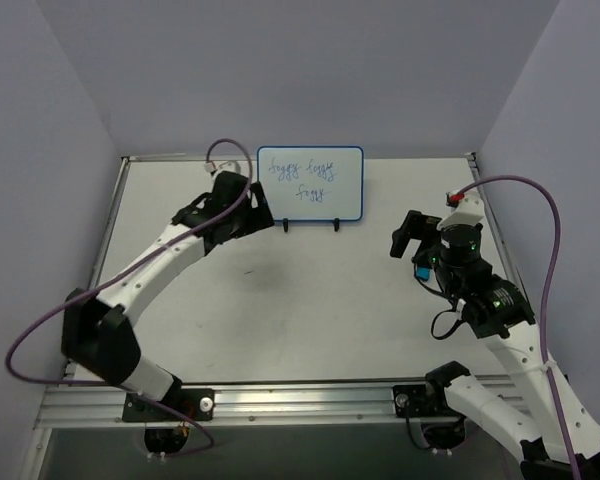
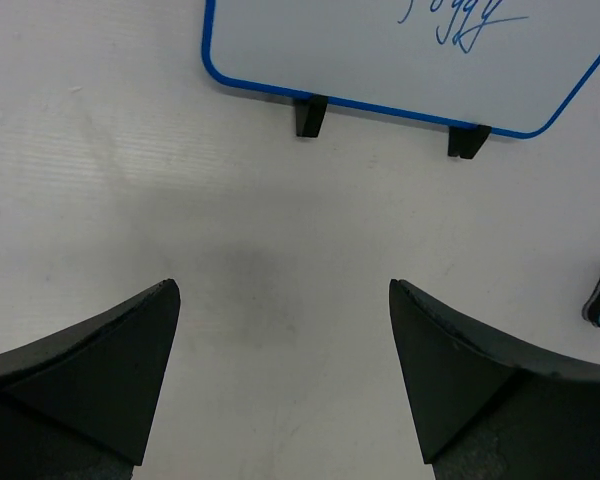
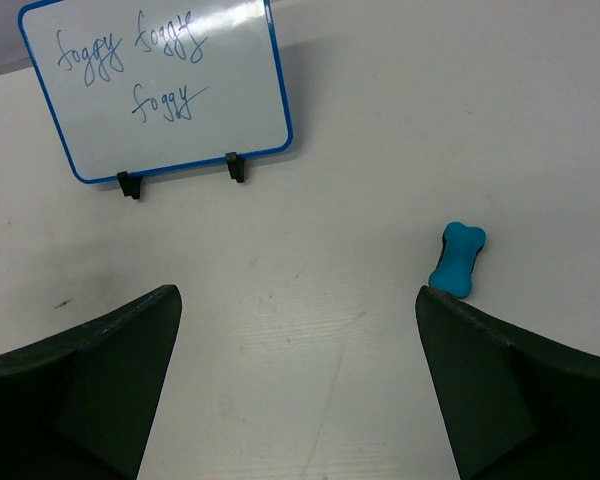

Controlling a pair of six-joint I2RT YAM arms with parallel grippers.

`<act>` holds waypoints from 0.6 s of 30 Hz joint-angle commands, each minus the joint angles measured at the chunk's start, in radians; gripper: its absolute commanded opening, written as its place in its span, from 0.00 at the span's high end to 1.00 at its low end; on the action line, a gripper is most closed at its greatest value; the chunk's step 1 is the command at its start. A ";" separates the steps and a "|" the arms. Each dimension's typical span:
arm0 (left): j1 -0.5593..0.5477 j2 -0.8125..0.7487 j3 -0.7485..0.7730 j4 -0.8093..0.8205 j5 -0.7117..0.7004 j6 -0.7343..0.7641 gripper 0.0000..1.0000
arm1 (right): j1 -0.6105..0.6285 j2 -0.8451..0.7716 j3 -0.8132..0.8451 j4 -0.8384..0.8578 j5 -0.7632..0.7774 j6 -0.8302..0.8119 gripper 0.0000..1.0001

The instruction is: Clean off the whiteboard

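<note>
Top external view: the small rectangular whiteboard with a thin blue rounded-corner frame (image 1: pixel 310 183) stands upright on two little black feet at the far middle of the white table (image 1: pixel 310 300), close to the back wall; its face bears blue handwriting, "foggy foggy" on an upper line and "foggy" below it, all of it unwiped. The left gripper (image 1: pixel 263 216) sits just beside the board's lower left corner, well above the table; whether it touches the frame cannot be told from above. In the left wrist view its two dark fingers (image 2: pixel 100 370) are spread wide with only bare table between them, and the board's bottom edge and both feet lie ahead, apart from the fingertips. The right gripper (image 1: pixel 408 235) hangs to the right of the board, well apart from it; in the right wrist view its fingers (image 3: pixel 90 390) likewise stand wide apart and hold nothing. A small bright-blue bone-shaped eraser with a dark underside (image 3: pixel 458 260) lies flat on the table just ahead of the right finger, to the right of the board and apart from it; whether finger and eraser touch cannot be told.
</note>
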 commanded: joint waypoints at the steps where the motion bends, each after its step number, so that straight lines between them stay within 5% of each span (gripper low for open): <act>1: -0.047 0.136 0.136 0.120 -0.077 0.118 0.06 | 0.010 -0.043 -0.002 0.003 -0.043 0.012 0.00; 11: -0.044 0.452 0.260 0.247 -0.082 0.339 0.00 | 0.010 -0.146 -0.019 -0.057 -0.029 0.004 0.00; 18: -0.038 0.584 0.345 0.235 -0.072 0.333 0.16 | 0.010 -0.126 -0.009 -0.031 -0.069 0.009 0.00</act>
